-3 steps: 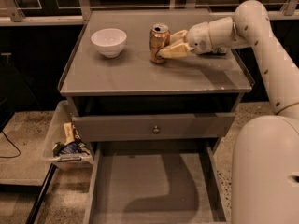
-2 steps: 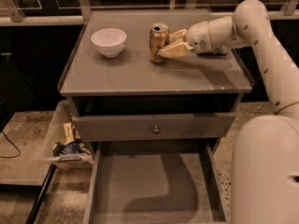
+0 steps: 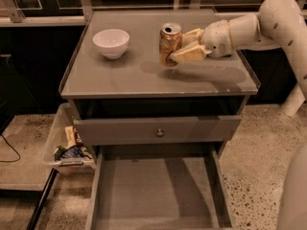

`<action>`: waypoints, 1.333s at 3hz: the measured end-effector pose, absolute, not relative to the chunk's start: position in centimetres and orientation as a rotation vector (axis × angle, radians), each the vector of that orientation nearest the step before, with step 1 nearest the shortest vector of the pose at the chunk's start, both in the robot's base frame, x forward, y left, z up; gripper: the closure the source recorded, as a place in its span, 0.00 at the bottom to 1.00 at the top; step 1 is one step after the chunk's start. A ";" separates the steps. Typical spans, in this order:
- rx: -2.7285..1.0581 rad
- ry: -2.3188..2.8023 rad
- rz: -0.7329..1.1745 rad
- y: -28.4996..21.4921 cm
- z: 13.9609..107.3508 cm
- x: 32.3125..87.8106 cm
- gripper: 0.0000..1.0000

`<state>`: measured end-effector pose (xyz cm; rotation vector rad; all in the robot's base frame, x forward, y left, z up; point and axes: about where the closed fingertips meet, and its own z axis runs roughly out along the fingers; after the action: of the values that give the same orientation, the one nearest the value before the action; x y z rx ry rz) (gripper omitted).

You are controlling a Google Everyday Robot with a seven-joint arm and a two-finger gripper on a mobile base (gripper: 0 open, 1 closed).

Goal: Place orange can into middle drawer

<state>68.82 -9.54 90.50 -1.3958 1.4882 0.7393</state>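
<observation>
The gripper [image 3: 180, 46] reaches in from 3 o'clock — its jaws pinch the orange can [image 3: 169, 42], upright, at 3 o'clock of the white bowl [image 3: 111, 42] on the table [image 3: 144, 83]. The middle drawer [image 3: 158, 198] lies open at 6 o'clock

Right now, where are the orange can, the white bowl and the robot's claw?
Orange-gold metal drink can [image 3: 169, 44], camera view: middle of its side wall.
Round white bowl [image 3: 111, 42], camera view: its front outer wall.
Cream two-finger claw [image 3: 178, 47], camera view: its centre, close beside the can.
</observation>
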 end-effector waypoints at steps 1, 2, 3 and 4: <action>-1.425 1.452 0.706 -10.1 91.5 65.3 1.00; -1.424 1.452 0.639 -12.9 91.5 59.8 1.00; -1.424 1.479 0.619 -15.4 89.4 54.1 1.00; -1.409 1.533 0.606 -18.1 87.0 49.2 1.00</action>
<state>49.16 -18.12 87.01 -1.4087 1.5334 0.6062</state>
